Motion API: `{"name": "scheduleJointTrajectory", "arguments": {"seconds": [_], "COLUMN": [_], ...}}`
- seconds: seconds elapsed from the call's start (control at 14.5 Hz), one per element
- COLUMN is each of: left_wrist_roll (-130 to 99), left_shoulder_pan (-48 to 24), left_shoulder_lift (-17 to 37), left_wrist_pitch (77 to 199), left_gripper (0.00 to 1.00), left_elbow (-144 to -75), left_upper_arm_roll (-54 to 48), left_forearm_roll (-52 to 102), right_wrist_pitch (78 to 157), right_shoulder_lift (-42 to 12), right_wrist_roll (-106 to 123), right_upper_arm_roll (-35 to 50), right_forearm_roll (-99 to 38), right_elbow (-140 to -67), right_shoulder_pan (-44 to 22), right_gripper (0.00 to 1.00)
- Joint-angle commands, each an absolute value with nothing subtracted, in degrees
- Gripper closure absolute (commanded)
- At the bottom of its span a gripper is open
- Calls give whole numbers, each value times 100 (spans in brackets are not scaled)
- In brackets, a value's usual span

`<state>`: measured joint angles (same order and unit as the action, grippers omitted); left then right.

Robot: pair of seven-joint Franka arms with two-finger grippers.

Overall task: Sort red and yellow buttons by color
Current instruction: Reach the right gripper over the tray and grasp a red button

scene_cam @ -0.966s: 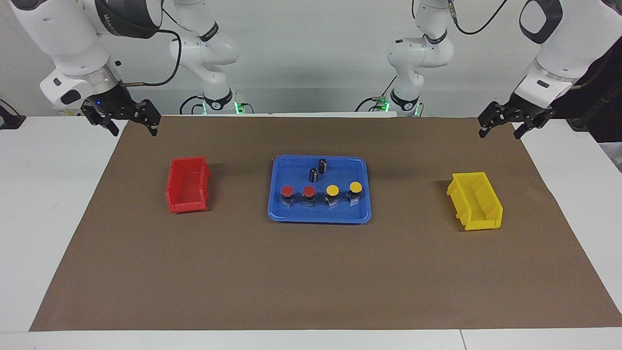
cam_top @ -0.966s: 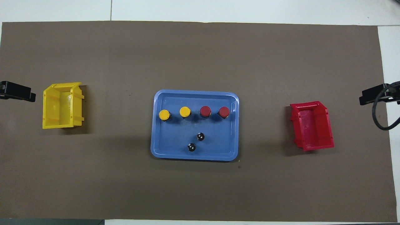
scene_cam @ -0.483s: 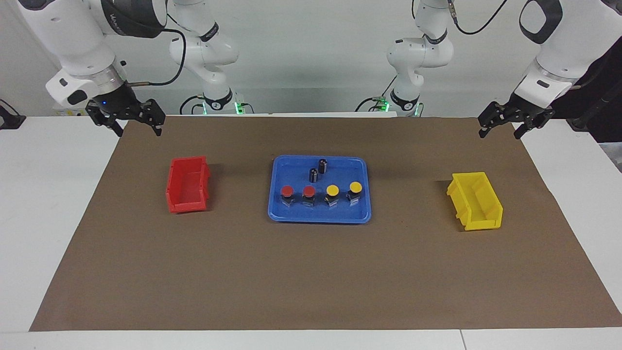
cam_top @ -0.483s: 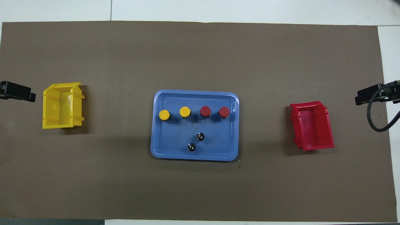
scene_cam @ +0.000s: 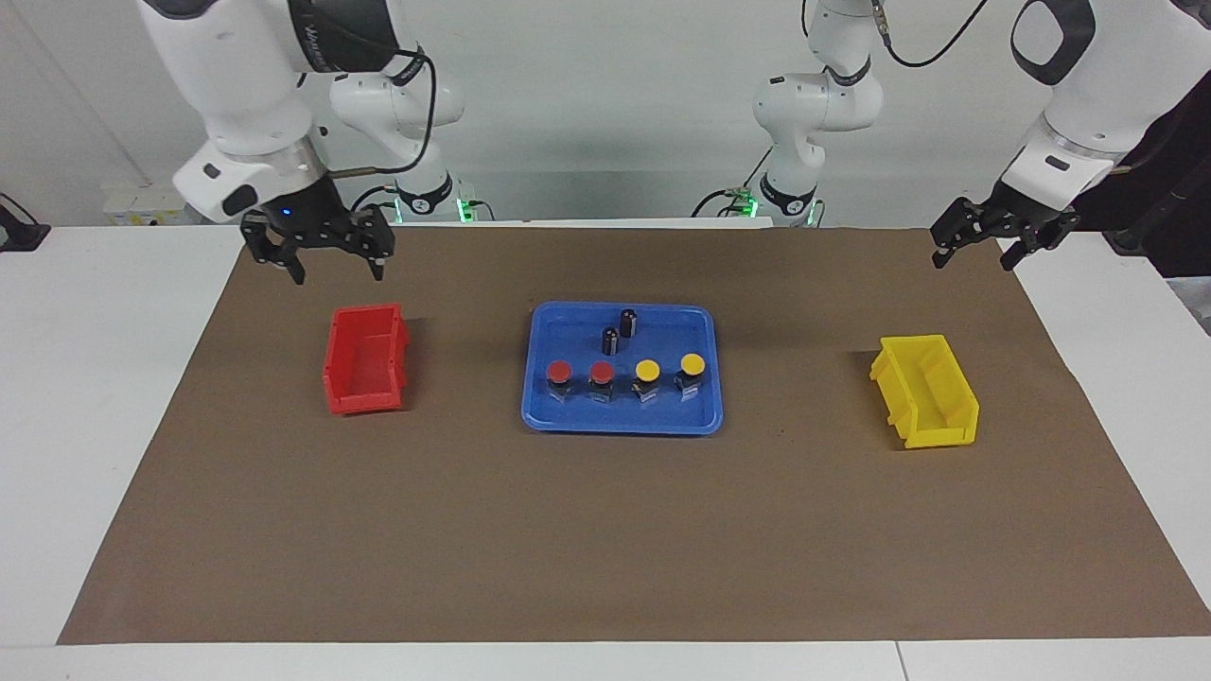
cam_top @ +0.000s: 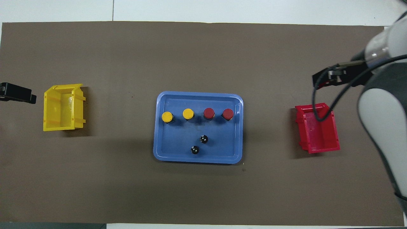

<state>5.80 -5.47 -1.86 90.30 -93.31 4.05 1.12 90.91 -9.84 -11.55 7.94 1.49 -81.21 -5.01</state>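
Four push-button switches stand in a row inside the blue plastic tray (scene_cam: pixel 705 416) mid-worktop: two red-capped buttons (scene_cam: pixel 559 370) (scene_cam: pixel 602 372) toward the right arm's end, two yellow-capped buttons (scene_cam: pixel 647 370) (scene_cam: pixel 692 363) toward the left arm's end. Two plain dark cylinders (scene_cam: pixel 611 340) (scene_cam: pixel 628 323) stand in the same tray, nearer the robots. Red plastic bin (scene_cam: pixel 365 372) lies on the brown paper mat (scene_cam: pixel 605 530) at the right arm's end; yellow plastic bin (scene_cam: pixel 925 390) at the left arm's end. Right hand (scene_cam: pixel 325 265) hangs over the mat beside the red bin, fingers spread, holding nothing. Left hand (scene_cam: pixel 984 248) waits over the mat's edge, fingers apart, holding nothing.
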Motion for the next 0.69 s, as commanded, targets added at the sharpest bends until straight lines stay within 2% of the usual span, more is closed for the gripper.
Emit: {"name": "scheduleJointTrajectory", "arguments": {"seconds": [0.0,0.28,0.41,0.62], "left_wrist_roll": [633,633,633,624], "left_shoulder_pan": [-483,-536,-536,-545], "left_shoulder_lift": [-334,-325,-413,-413], "left_wrist_pitch": [8991,8948,8772,8806], "left_gripper": [0,0,0,0], "left_elbow": [-9466,-9457,-9545,-9545], "left_upper_arm_roll": [343,343,343,334], "left_forearm_roll": [53,53,53,53], "right_wrist_pitch": [9954,11502,11733,12075], "right_shoulder_lift": [-1634,-1775,-1880,-1890], "right_wrist_roll": [-2212,-2900,-2900,-2839], "right_upper_arm_roll": [932,932,932,932], "right_forearm_roll": [184,220,237,316], "right_elbow": [-7996,-9209,-9412,-9807], "right_shoulder_pan": [-1139,-1853,-1951,-1951], "right_gripper": [0,0,0,7]}}
